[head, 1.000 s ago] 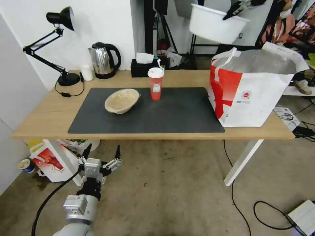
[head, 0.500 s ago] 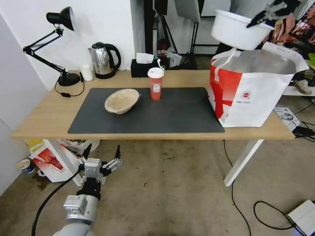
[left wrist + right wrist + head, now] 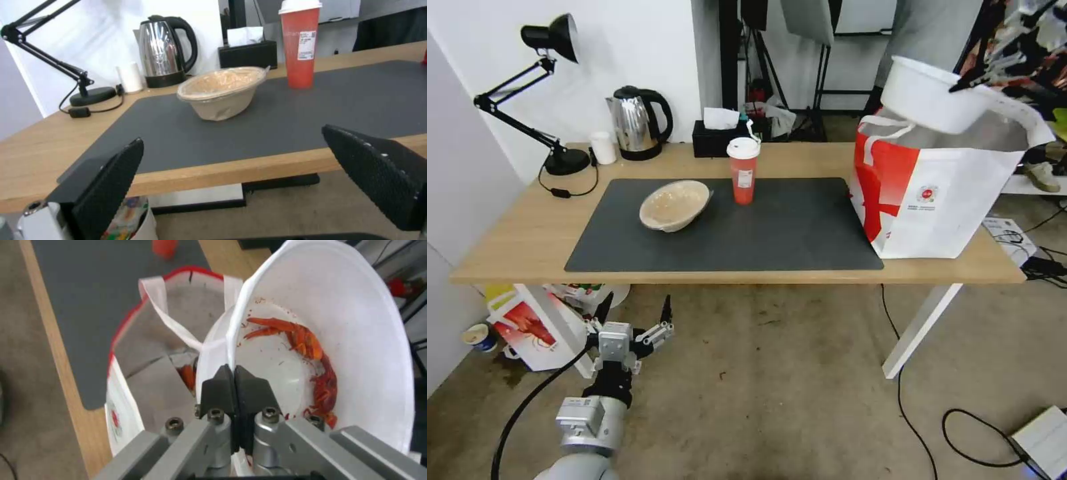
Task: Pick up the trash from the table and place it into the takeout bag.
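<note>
My right gripper (image 3: 233, 373) is shut on the rim of the white bowl (image 3: 356, 340), which holds red crayfish shells. The bowl (image 3: 930, 93) hangs tilted just above the open mouth of the takeout bag (image 3: 940, 193), which stands at the table's right end. The bag's foil lining (image 3: 146, 350) shows beneath the bowl. The red drink cup (image 3: 743, 171) and the beige bowl (image 3: 674, 205) sit on the dark mat (image 3: 800, 233). My left gripper (image 3: 634, 313) is held open in front of the table's front edge (image 3: 520, 267), facing the beige bowl (image 3: 222, 91) and the cup (image 3: 300, 43).
A black desk lamp (image 3: 554, 100), a kettle (image 3: 639, 123), a small white cup (image 3: 604, 147) and a black tissue box (image 3: 717, 137) line the table's back edge. A smaller red-and-white bag (image 3: 527, 330) stands under the table at left. Cables (image 3: 960, 433) lie on the floor at right.
My right gripper has carried the white bowl to the right and down, from high behind the table to just over the bag's mouth. The left arm has not moved.
</note>
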`<state>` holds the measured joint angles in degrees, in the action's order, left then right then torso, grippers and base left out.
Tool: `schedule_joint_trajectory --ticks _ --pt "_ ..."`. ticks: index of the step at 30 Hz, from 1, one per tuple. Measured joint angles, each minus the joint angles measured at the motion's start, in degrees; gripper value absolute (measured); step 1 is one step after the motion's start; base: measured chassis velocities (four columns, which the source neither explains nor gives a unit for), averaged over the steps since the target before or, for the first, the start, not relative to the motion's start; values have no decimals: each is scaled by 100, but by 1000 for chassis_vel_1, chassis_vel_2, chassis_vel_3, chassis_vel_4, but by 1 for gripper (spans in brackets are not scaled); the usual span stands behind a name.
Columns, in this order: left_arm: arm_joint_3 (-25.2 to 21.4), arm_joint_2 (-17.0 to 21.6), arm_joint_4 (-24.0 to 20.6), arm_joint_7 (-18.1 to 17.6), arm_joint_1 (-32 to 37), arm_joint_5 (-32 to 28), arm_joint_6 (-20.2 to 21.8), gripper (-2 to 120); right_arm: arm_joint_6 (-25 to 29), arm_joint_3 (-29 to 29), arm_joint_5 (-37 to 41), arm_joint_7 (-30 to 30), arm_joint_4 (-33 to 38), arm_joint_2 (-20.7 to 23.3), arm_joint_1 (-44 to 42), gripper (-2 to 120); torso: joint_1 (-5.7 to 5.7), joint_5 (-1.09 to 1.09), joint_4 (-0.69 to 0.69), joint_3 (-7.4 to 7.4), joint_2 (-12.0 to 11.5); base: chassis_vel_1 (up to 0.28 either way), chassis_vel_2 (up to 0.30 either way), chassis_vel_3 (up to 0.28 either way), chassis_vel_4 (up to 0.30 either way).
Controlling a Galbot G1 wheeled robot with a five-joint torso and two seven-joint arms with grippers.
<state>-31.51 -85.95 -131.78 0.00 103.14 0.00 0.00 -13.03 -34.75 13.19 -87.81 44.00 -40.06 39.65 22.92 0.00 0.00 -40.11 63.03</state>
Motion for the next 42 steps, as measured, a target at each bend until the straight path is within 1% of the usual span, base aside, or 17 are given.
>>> schedule_joint_trajectory --ticks 6,13,24,34,37,38,40,41,42 --pt "0 0 0 0 0 0 0 100 157 339 -350 1 -249 -72 -249 0 0 0 0 0 0 0 0 0 0" --pt "0 0 0 0 0 0 0 100 292 502 -595 3 -450 -145 -342 0 0 -1 0 0 0 0 0 0 0" --pt "0 0 0 0 0 0 0 100 400 758 -915 4 -451 -150 -727 0 0 0 0 0 0 0 0 0 0" --pt "-1 0 0 0 0 0 0 100 538 869 -1055 9 -496 -243 -774 0 0 -1 1 0 0 0 0 0 0" --pt "0 0 0 0 0 0 0 100 562 887 -1087 12 -505 -274 -753 11 0 -1 0 0 0 0 0 0 0" --pt "0 0 0 0 0 0 0 100 562 887 -1087 12 -505 -274 -753 11 0 -1 0 0 0 0 0 0 0" --pt "0 0 0 0 0 0 0 100 562 887 -1085 13 -506 -296 -706 22 0 0 0 0 0 0 0 0 0" --pt "0 0 0 0 0 0 0 100 562 887 -1085 13 -506 -296 -706 22 0 0 0 0 0 0 0 0 0" --pt "0 0 0 0 0 0 0 100 562 886 -1082 14 -506 -305 -678 27 0 0 0 0 0 0 0 0 0"
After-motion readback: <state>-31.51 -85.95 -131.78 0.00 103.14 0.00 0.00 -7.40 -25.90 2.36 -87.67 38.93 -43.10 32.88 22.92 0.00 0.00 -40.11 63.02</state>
